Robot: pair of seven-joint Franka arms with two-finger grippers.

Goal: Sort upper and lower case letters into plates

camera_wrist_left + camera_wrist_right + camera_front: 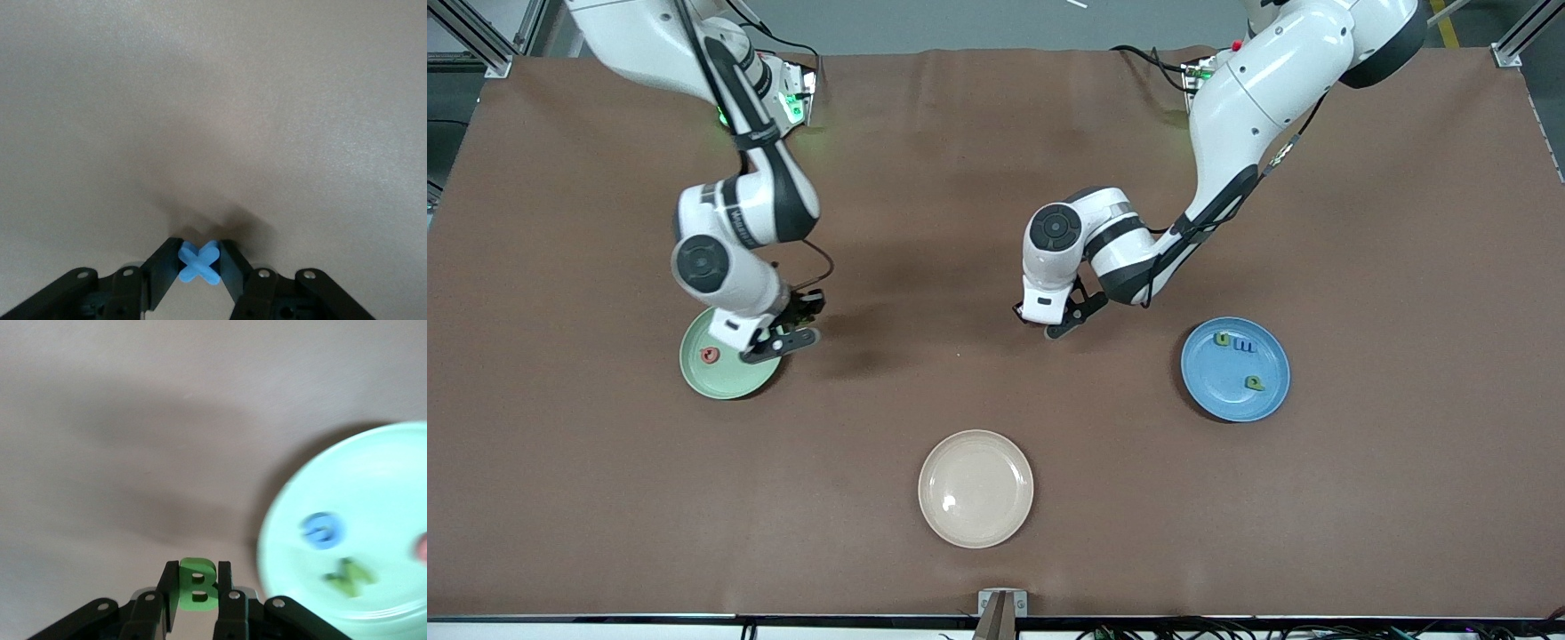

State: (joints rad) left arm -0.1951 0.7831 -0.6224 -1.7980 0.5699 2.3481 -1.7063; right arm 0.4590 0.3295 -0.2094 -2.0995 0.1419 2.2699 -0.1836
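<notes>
Two letters gripped above the brown surface [996, 178]

My right pincer [197, 590] clasped a green B [196, 585] beside the pale green plate [373, 520]; my left pincer [199, 268] pinched the blue cross-like x [199, 261].

- This is looking like a robotics lab: two white robot arms [1232, 133] are standing at one long table [996, 551] covered with brown cloth.
- Aluminium frame posts [1519, 40] are rising at the table corners.
- Cables [1227, 633] are running along the table edge.
</notes>
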